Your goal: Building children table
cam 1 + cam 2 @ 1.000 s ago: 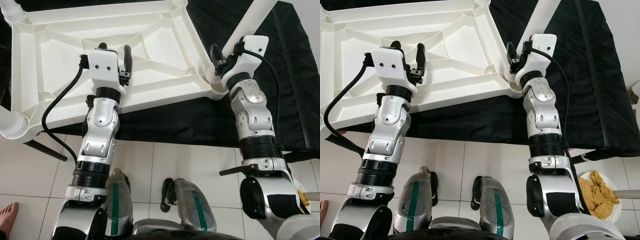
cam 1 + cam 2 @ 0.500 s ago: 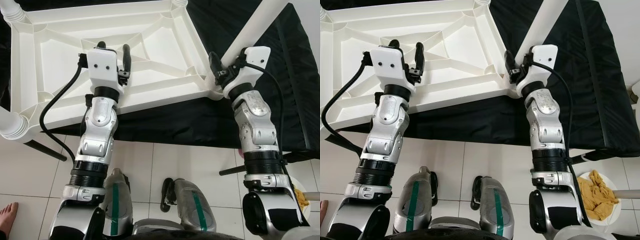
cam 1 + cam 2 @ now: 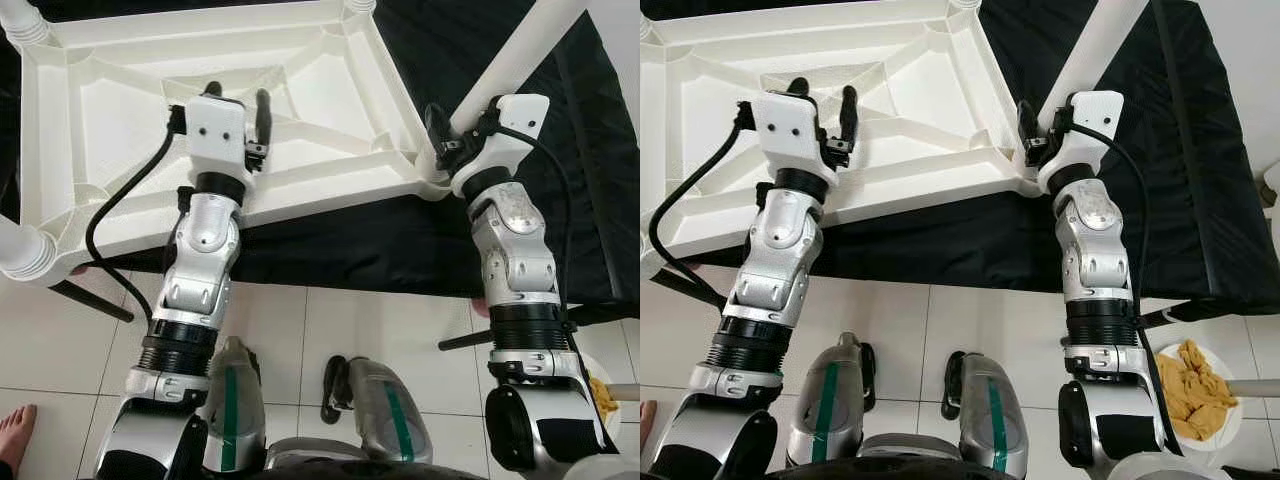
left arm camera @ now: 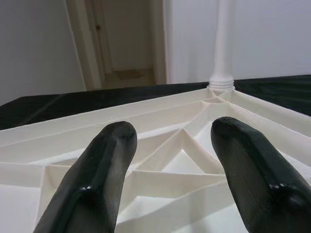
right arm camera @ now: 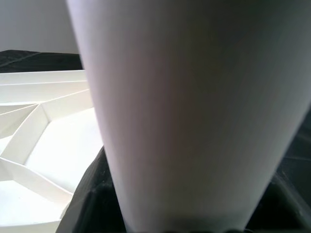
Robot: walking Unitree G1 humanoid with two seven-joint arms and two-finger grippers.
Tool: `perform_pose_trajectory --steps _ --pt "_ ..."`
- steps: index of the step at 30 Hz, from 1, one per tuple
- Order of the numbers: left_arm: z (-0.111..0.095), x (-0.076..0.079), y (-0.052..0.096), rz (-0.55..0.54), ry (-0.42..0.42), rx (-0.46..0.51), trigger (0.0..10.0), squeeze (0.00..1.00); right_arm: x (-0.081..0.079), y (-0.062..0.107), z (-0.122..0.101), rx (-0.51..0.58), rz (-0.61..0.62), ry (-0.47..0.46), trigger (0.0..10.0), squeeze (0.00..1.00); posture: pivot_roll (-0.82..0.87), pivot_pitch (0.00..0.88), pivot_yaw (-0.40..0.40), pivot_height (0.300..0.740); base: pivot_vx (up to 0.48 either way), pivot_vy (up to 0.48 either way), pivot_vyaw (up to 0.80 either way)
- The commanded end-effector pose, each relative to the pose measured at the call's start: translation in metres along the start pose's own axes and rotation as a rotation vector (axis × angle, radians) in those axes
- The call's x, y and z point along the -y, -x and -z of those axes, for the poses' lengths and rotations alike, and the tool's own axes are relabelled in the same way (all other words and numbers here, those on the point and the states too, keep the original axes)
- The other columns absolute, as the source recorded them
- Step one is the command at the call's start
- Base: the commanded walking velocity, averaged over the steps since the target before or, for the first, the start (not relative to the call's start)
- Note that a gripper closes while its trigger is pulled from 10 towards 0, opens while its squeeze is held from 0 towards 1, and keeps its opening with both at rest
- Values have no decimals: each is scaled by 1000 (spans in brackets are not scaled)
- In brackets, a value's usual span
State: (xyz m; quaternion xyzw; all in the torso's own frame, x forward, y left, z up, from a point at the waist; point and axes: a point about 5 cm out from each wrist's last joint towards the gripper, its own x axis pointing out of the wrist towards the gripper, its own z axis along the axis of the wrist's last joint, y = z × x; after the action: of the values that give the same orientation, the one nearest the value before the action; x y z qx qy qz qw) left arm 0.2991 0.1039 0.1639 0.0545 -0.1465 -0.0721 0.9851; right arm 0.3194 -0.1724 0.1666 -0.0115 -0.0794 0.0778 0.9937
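- While the white plastic table [image 3: 300,90] lies upside down on a black cloth [image 3: 560,150], its ribbed underside faces up and fills the scene from ten to one o'clock.
- The left gripper [image 3: 238,100] hovers over the ribs near the middle of the underside, its two black fingers [image 4: 97,179] spread apart with nothing between them.
- The right gripper [image 3: 1037,115] sits at the table's corner at two o'clock, fingers pinching a white table leg [image 3: 510,60] close to its base; the leg's top is cut off by the frame edge.
- In the right wrist view the leg [image 5: 194,111] blocks the fingers almost wholly, and the exact contact is hard to make out.
- Another leg [image 3: 25,245] stands at the nine o'clock corner, cut off by the frame.
- A far corner leg [image 4: 221,43] rises in the left wrist view.
- A person's bare foot [image 3: 15,432] shows at seven o'clock on the tiled floor [image 3: 400,320].
- A plate with yellow cloth [image 3: 1195,390] lies at four o'clock, partly hidden by the right arm.
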Motion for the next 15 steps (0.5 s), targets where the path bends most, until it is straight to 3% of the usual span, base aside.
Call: perform_pose_trajectory --steps 1,15 --pt "7 9 5 75 -21 -30 10000 0 7 0 -5 6 19 12 10000 0 106 62 -66 740 0 0 0" --pt "10 1 9 67 -37 -47 10000 0 10 4 -3 -9 14 28 10000 0 108 55 -63 740 0 0 0"
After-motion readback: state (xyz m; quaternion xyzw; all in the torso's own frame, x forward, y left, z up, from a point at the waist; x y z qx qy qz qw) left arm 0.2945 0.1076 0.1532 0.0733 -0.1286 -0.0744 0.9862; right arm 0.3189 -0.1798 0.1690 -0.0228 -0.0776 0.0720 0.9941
